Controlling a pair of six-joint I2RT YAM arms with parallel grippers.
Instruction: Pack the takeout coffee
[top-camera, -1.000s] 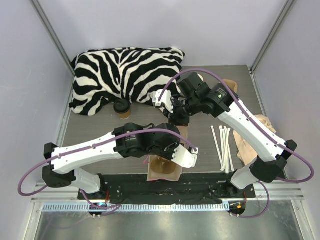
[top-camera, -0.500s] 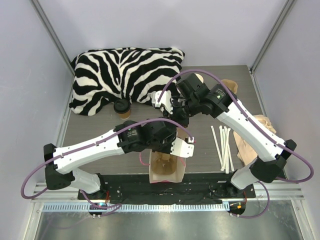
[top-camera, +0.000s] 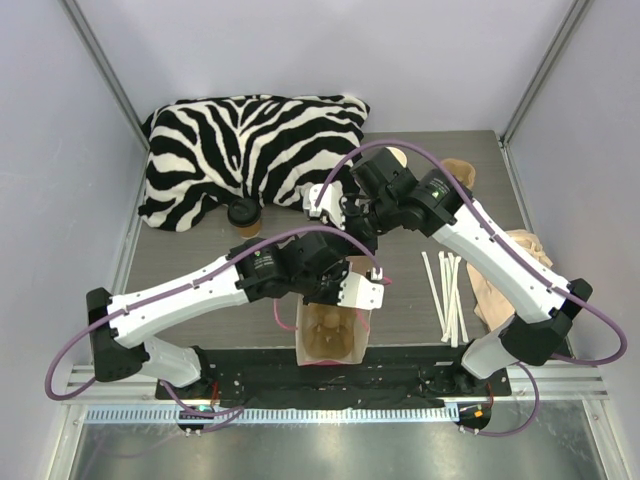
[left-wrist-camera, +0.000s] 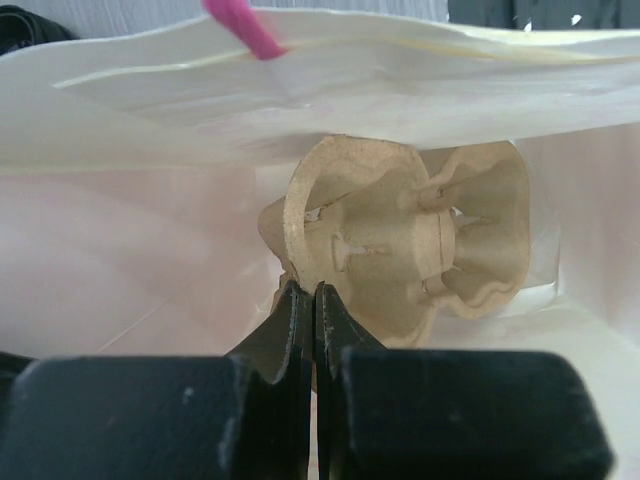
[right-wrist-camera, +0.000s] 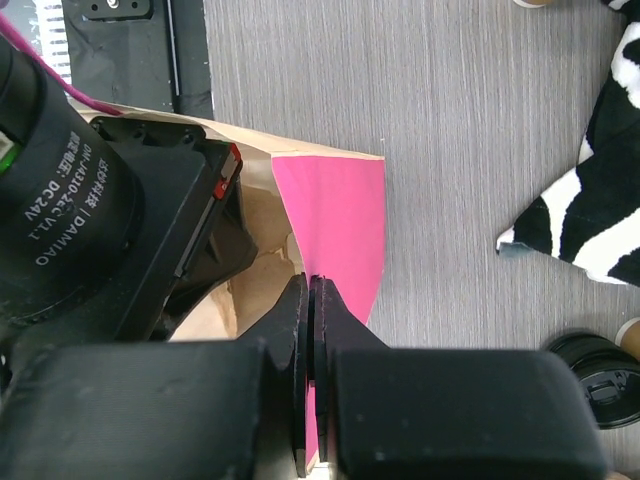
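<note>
Hiding left end effector (left-wrist-camera: 314, 292) overhead: its own arm (top-camera: 200, 285).

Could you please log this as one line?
left jaws: shut on cup carrier | right jaws: shut on bag edge | takeout coffee: unpacked

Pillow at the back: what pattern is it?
Black-and-white zebra stripes; the pillow shows best in the top view.

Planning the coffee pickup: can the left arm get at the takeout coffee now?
Probably not yet: the left gripper is inside the paper bag, shut on the cup carrier. The takeout coffee stands in the open by the zebra pillow, so the way looks free once it lets go.
</note>
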